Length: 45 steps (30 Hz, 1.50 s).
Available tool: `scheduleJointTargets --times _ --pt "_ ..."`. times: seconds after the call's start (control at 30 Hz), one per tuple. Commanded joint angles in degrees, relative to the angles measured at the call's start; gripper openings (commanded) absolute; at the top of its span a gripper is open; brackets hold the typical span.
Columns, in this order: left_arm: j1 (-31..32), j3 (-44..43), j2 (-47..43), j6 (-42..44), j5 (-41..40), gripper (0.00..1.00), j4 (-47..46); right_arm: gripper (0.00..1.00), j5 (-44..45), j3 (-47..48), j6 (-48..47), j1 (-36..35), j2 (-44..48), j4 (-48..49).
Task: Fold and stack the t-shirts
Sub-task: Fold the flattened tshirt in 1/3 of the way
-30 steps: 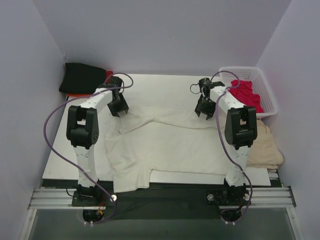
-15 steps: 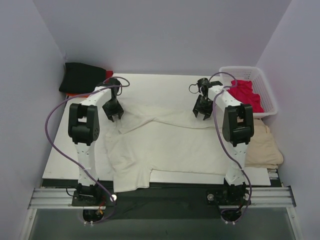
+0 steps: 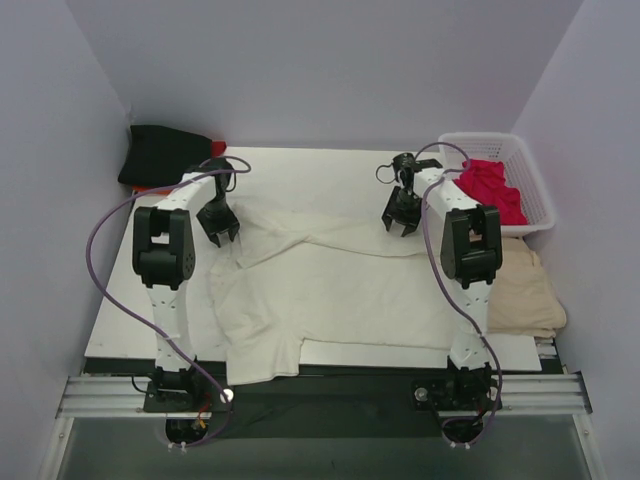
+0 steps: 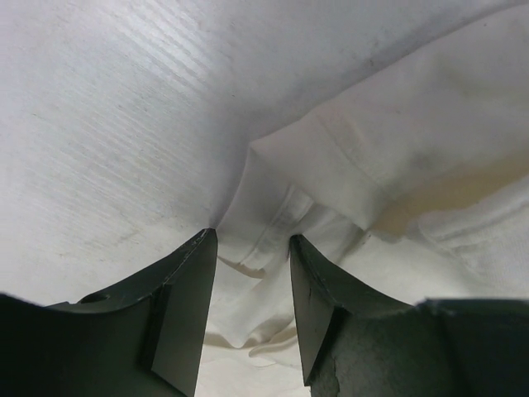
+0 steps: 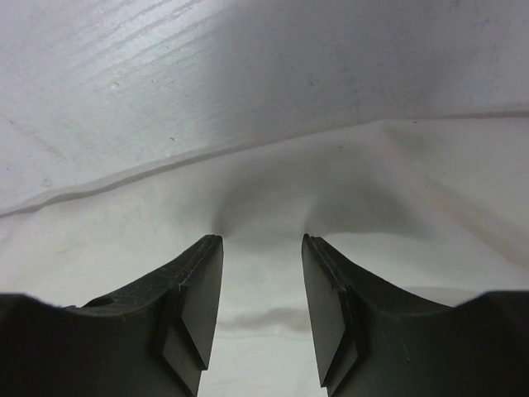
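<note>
Clock bearings are read on the overhead view, with twelve o'clock at the far wall.

The large cream-white cloth t-shirt lies spread and rumpled across the centre of the white table. Its seven o'clock portion hangs over the near edge.

The left gripper sits on the shirt's ten o'clock corner. Its jaws stand apart, with the tips pressed down either side of a bunched sleeve seam that is not pinched.

The right gripper sits on the shirt's far edge at one o'clock. Its jaws are apart and the tips press into flat cloth, which puckers between them. Nothing is clamped.

A folded black t-shirt lies at the table's ten o'clock corner. An orange-red t-shirt shows only as edges under and beside it.

A crumpled crimson t-shirt lies in the white plastic lattice basket at two o'clock.

A folded tan cloth rests at four o'clock, over the table's right edge and beside the right arm.
</note>
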State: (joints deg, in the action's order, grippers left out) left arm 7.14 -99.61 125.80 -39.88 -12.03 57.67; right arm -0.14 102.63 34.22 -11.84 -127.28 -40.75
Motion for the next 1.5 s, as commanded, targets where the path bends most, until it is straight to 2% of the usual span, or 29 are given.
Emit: scheduleJointTargets --times 0.0,0.47,0.83,0.9,1.03,1.23,1.33,1.47 --pt "-1.9 -1.4 0.9 -0.5 -2.2 0.51 2.3 0.44 -1.3 3.4 -0.9 -0.1 -0.8 -3.5" --pt "-8.4 -3.4 3.4 1.3 -0.5 0.5 -0.2 0.45 -4.8 13.3 -3.4 0.9 -6.0 -5.1" --pt "-8.6 -23.9 14.8 6.8 5.0 0.5 2.9 0.46 -5.5 20.2 -4.9 4.5 -9.7 -7.7" --pt "-8.5 -23.2 12.8 7.4 5.9 0.49 2.0 0.46 -4.3 20.1 -5.5 5.0 -7.8 -7.9" --pt "-8.5 -11.8 3.9 8.9 7.9 0.49 -7.3 0.46 0.0 17.8 -6.5 5.2 -3.8 -7.9" --pt "-8.5 -2.8 -9.5 10.2 9.4 0.49 -14.1 0.46 6.7 8.3 -3.8 5.2 3.6 -7.9" --pt "-8.5 -0.9 -11.6 11.2 11.5 0.49 -17.0 0.45 7.0 2.9 -1.4 5.9 6.6 -7.9" --pt "-8.3 1.7 -12.7 12.2 18.1 0.5 -21.2 0.44 6.1 -1.8 -0.3 6.1 8.3 -7.5"
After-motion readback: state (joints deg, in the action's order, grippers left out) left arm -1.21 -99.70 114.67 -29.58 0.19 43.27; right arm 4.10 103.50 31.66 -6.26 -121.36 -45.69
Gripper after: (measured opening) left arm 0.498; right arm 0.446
